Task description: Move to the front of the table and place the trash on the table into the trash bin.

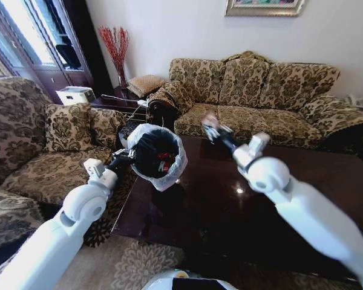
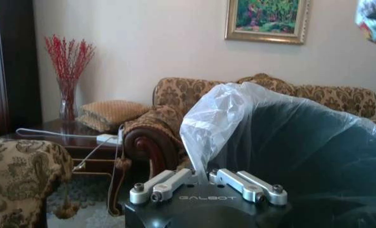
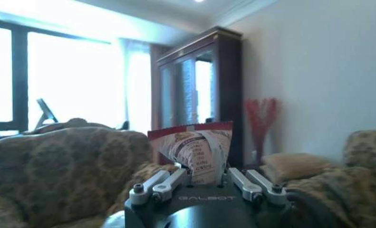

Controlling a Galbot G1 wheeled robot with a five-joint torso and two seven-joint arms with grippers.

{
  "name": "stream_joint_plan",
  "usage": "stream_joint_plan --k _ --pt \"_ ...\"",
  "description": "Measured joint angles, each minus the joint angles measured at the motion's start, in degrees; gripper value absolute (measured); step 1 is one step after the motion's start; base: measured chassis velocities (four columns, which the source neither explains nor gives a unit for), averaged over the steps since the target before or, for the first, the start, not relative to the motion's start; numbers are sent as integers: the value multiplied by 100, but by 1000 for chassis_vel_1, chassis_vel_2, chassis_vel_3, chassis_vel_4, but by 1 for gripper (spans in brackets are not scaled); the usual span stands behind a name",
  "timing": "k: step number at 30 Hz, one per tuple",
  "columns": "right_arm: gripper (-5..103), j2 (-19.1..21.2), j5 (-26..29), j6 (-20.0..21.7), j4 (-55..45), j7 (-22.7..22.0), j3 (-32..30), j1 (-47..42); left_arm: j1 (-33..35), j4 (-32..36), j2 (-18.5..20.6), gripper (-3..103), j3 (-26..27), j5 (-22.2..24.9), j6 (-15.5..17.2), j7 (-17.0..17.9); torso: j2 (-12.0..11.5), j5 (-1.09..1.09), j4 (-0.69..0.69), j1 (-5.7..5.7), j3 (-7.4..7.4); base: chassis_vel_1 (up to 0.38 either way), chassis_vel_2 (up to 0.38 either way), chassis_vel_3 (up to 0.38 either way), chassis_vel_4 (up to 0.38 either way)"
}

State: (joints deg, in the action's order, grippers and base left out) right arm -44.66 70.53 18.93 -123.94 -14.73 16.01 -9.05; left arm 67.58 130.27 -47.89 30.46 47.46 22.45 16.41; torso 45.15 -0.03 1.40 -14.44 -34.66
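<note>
Clamped in the right gripper [image 3: 207, 183], a red wrapper [image 3: 196, 151] awaited dropping; left gripper [image 2: 208, 186] gripped the trash bin [image 1: 158, 154] above the table's edge.

**Three cameras: one high, two close**

The head camera looks forward and down over the glossy dark brown wooden table [image 1: 187, 205]. The left wrist camera sits tight against the black round bin with its translucent white liner [image 2: 283, 142], facing the patterned gold-brown fabric sofa [image 2: 340, 102]; both appear from the head too [image 1: 159, 154] [image 1: 260, 90]. The right wrist camera faces the windows.
</note>
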Motion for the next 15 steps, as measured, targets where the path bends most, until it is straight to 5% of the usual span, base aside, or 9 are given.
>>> stream_joint_plan --k 2,8,12,14,15 --pt "14 -396 132 28 65 -108 724 554 15 15 -40 3 30 -14 0 6 0 2 1 0 0 0 0 0 0" --pt "17 -594 48 140 18 -180 1287 562 15 3 -72 3 77 -18 -1 21 0 4 -2 -1 0 0 0 0 0" --pt "38 -541 -99 180 36 -169 1370 386 -2 2 -78 3 97 -20 -1 27 0 7 -7 0 0 0 0 0 0" --pt "38 -543 -124 190 70 -157 1364 346 -16 2 -78 3 97 -40 -1 19 0 6 -5 0 0 0 0 0 0" --pt "49 -547 -124 192 80 -152 1361 341 -22 2 -78 3 97 -43 -1 18 0 5 -4 0 0 0 0 0 0"
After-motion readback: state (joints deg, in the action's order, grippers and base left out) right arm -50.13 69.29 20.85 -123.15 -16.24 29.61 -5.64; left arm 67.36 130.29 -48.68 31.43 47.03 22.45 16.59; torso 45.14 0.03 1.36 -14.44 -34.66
